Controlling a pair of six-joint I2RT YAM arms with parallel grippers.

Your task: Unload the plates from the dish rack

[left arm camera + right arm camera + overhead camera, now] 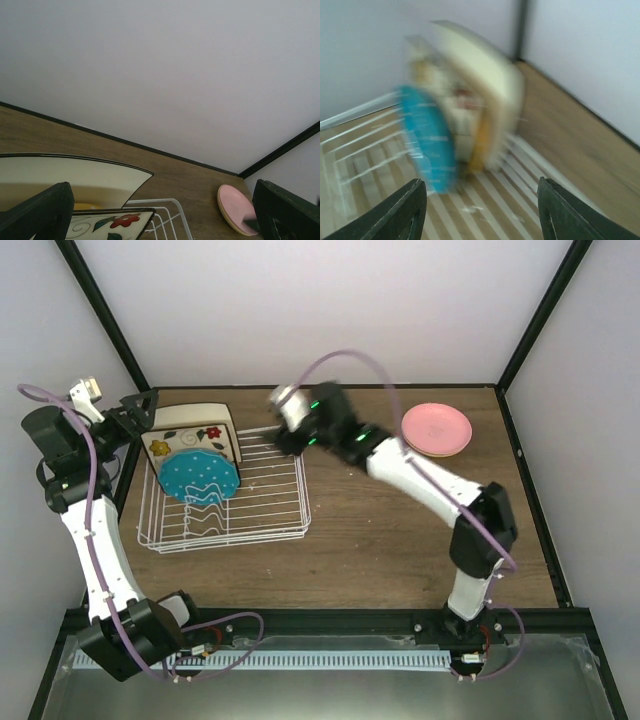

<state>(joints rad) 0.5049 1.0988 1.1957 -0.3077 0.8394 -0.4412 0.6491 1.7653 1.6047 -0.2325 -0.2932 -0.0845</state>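
Top view, left of centre: dish rack (230,537) sits on the wooden worktop (400,540), with plates bunched in its left half

- Teal plate (200,477): round, dotted, on edge in the prongs, nearest the lower edge of the frame
- Flowered square plate (190,440): cream, upright, just behind the teal one
- Plain cream square plate (195,413): upright at the back of the row, toward the top of the frame
- Orange edge (481,142): seen between the square plates in the right wrist view; too blurred to tell more
- Pink plate (437,426): upper right of the top view, lying flat on the worktop, well apart from the rack; a pale-orange rim (440,452) shows under it

Left gripper (161,184): in the top view, at the upper left, by the far left corner of the rack, just beside the plain cream plate. In the left wrist view its fingers (37,215) stand wide apart in the bottom corners with nothing clamped. The top edges of both square plates show low between them. Contact with a plate cannot be told

Right gripper (480,192): blurred in the top view, above the far right corner of the rack. In the right wrist view its jaws stand well apart and hold nothing. The plate row lies ahead of it, upper centre of that frame, smeared by blur
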